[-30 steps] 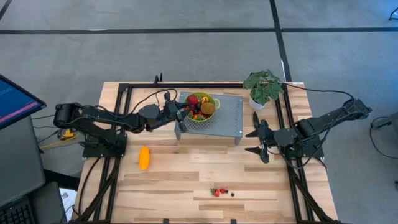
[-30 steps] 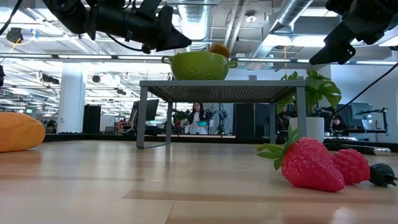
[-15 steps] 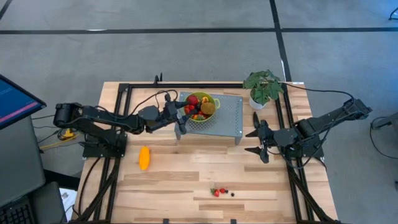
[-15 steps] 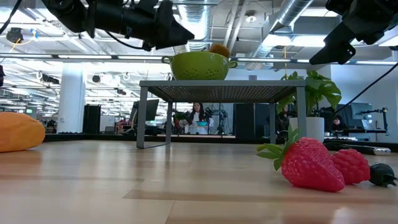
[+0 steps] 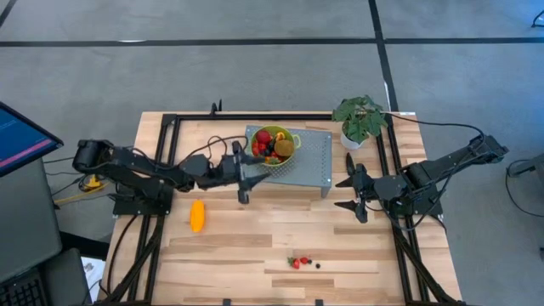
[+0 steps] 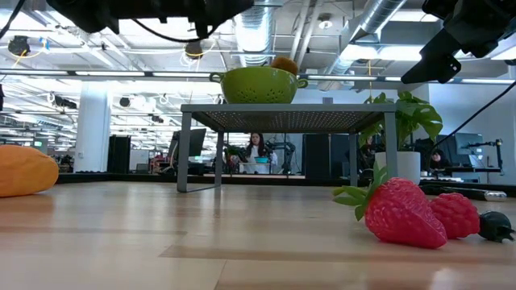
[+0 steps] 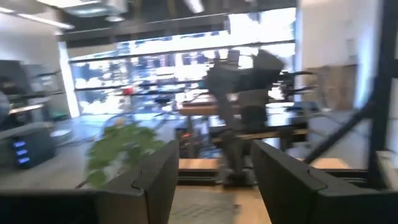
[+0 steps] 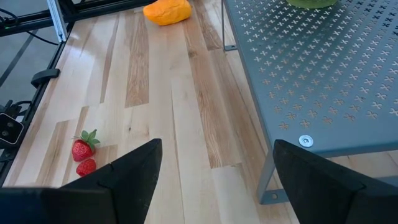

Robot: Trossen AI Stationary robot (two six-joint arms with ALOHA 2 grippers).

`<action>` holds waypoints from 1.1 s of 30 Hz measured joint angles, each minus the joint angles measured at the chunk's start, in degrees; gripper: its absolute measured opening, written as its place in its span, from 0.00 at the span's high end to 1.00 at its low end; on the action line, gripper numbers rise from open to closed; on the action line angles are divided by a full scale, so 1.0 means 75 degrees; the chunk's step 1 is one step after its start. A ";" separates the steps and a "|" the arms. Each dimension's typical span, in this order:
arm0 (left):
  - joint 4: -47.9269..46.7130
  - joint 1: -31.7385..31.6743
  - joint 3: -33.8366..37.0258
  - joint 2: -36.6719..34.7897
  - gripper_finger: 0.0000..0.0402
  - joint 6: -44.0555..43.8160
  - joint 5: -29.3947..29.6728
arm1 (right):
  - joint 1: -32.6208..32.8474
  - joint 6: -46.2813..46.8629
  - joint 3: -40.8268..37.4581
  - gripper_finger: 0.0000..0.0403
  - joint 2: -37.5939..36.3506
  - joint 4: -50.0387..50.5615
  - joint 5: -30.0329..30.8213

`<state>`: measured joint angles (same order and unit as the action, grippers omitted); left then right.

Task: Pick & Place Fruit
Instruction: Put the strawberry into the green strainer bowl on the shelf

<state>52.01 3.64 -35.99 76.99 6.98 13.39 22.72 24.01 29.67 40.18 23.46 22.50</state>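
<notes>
Orange-yellow fruit [image 5: 197,216] flat on table [image 5: 255,246], long axis running near-far.

A leafy potted plant [image 5: 359,120] stands at the table's far right, just beside the grey perforated stand [image 5: 313,167].

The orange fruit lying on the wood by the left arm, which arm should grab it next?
Left. Its claw is open, empty and hangs near the orange fruit; the right claw waits far across the table.
</notes>
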 joint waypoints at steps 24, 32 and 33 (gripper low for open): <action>-0.3501 0.2757 0.0017 -0.0785 0.58 -0.0038 0.0216 | 0.0002 -0.0002 0.0000 0.25 0.0001 0.0002 0.0000; -0.5099 0.3251 0.0020 -0.1944 0.60 -0.0397 0.0215 | -0.0006 -0.0309 0.0000 0.25 0.0002 -0.0484 0.0012; -0.5146 0.3282 0.0020 -0.2115 0.60 -0.0433 0.0214 | -0.0012 -0.0530 0.0000 0.25 0.0041 -0.0827 0.0018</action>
<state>13.41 28.26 -35.83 61.13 3.73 15.00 22.64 20.03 29.67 40.48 17.26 22.64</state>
